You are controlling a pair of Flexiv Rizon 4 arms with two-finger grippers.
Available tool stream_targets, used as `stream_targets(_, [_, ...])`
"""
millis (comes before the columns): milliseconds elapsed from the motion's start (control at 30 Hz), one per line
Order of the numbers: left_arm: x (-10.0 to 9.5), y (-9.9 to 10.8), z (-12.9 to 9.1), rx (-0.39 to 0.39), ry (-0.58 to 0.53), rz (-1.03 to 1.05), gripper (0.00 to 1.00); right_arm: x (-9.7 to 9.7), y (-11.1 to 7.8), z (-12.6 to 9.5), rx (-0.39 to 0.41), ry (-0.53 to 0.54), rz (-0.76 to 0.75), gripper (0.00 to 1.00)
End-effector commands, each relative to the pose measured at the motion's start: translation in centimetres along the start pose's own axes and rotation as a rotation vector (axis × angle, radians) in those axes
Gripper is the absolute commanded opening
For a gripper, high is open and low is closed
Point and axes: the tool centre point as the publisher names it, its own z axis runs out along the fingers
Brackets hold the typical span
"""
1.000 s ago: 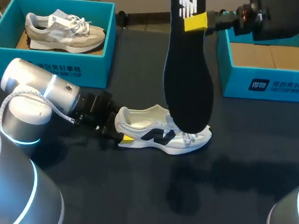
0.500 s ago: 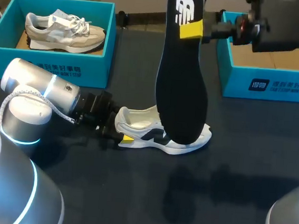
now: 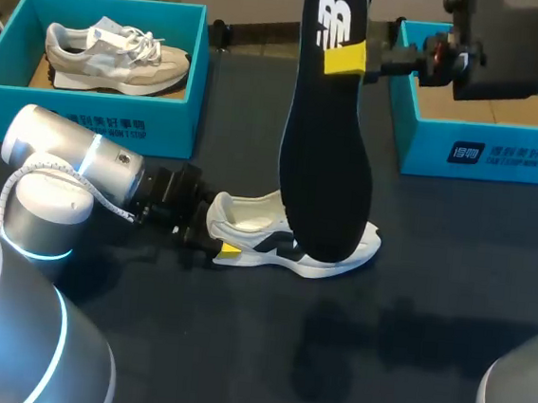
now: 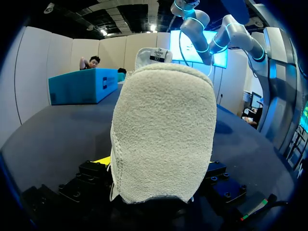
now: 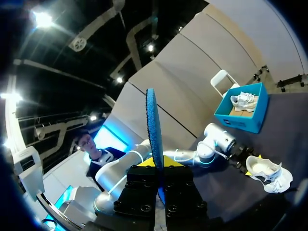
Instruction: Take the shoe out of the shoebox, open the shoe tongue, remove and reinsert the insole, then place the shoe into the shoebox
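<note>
A white and black shoe [image 3: 247, 226] lies on its sole in the middle of the dark table, toe to the right. My left gripper [image 3: 215, 244] is at its heel, with a finger on each side, shut on it. In the left wrist view the pale heel [image 4: 163, 130] fills the space between the fingers, and one yellow fingertip [image 4: 103, 160] shows beside it. My right gripper [image 3: 346, 56] is shut on the heel end of the black insole [image 3: 327, 169]. The insole hangs upright, its toe end high over the shoe's front. In the right wrist view the insole [image 5: 154, 125] stands edge-on between the shut fingers.
A teal shoebox [image 3: 177, 121] at the back left holds a grey and white shoe [image 3: 112, 53]. A second teal shoebox [image 3: 488, 151] at the back right shows only its cardboard floor. Bare table lies in front of the shoe.
The right gripper has shifted the hanging insole slightly to the left, over the shoe. The left arm and the shoe have stayed where they were.
</note>
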Motion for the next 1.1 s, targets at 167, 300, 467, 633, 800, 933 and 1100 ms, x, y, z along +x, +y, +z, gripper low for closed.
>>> stream_targets(167, [0.0,0.3,0.3,-0.002,-0.002,-0.001,0.0,0.0,0.1,0.2,0.001,-0.002,0.002,0.0])
stream_targets(300, [0.0,0.3,0.3,-0.002,-0.002,-0.001,0.0,0.0,0.1,0.2,0.001,-0.002,0.002,0.0])
stream_targets(467, [0.0,0.4,0.1,0.002,0.007,-0.003,0.44,0.0,0.1,0.2,0.001,-0.002,0.002,0.0])
stream_targets(633, [0.4,-0.1,-0.5,-0.026,0.013,0.003,1.0,0.0,0.1,0.2,0.001,-0.002,0.002,0.0])
stream_targets(800, [0.6,-0.7,-1.3,-0.068,0.022,0.012,1.0,0.0,0.1,0.2,0.001,-0.002,0.002,0.0])
stream_targets(933, [0.7,-1.1,-2.3,-0.126,0.007,0.015,1.0,0.0,0.1,0.2,0.001,-0.002,0.002,0.0])
stream_targets(1100, [0.7,-1.4,-3.4,-0.214,-0.015,0.011,1.0,0.0,0.1,0.2,0.001,-0.002,0.002,0.0])
